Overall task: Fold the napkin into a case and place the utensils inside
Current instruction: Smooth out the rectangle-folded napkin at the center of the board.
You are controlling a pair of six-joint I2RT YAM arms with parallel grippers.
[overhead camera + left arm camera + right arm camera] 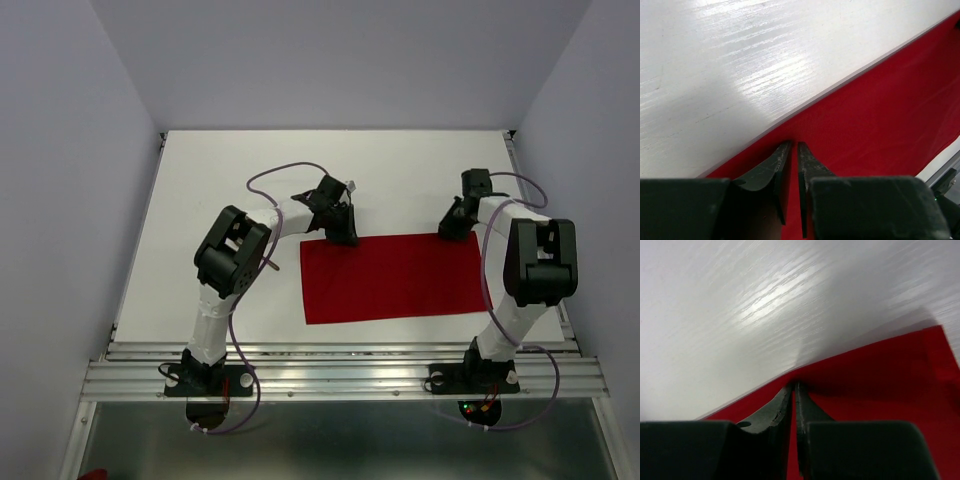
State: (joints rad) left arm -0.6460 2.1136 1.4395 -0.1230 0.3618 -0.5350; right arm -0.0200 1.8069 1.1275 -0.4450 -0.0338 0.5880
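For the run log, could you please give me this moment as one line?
napkin: spread on table | left gripper: shut on far-left edge | right gripper: shut on far-right edge

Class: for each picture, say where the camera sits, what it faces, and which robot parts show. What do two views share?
Top external: above and behind the robot; looks down on the table, left arm, right arm and red napkin.
Left wrist: on the left arm; looks past the left gripper at the napkin's edge.
Right wrist: on the right arm; looks past the right gripper at the napkin's edge.
Shared: both wrist views show jaws pinched at the red cloth's edge, with white table beyond.
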